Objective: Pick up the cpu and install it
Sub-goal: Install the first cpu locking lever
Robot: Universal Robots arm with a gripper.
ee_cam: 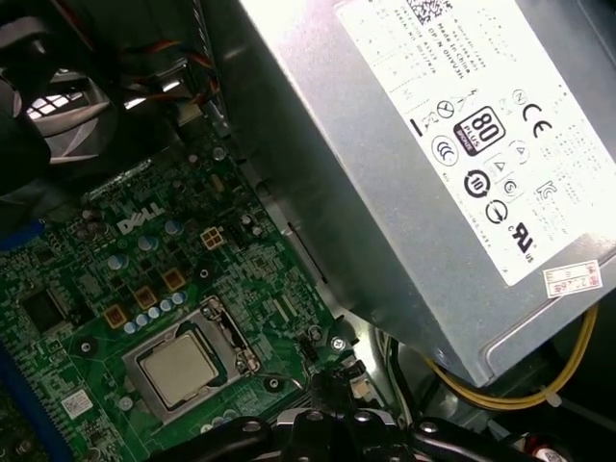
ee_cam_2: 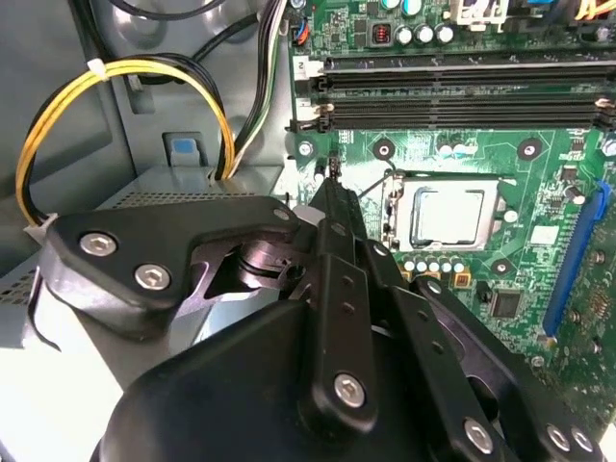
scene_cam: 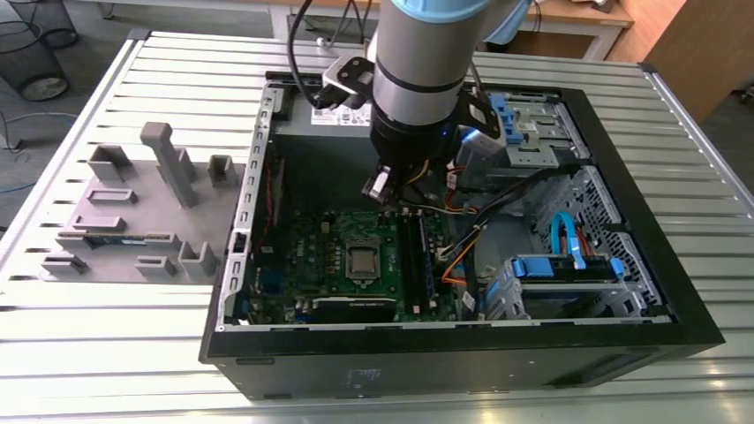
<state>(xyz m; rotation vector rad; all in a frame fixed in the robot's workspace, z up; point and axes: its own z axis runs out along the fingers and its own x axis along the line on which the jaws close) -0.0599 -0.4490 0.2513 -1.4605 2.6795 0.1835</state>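
- The cpu (ee_cam_2: 448,214) (ee_cam: 178,371) lay flat, silver top up, in the socket (ee_cam_2: 396,217) on the motherboard (ee_cam_2: 462,144), as seen in both wrist views.
- It looked light and stiff, with a smooth, slippery lid and probably a delicate underside. Its opposite edges seemed the safest place to take hold.
- The jaws appeared pressed together, gripping nothing. They hung over the board near the socket, apart from the cpu.

Shiny square silver cpu (ee_cam_2: 448,214), flat within socket frame (ee_cam_2: 397,214)
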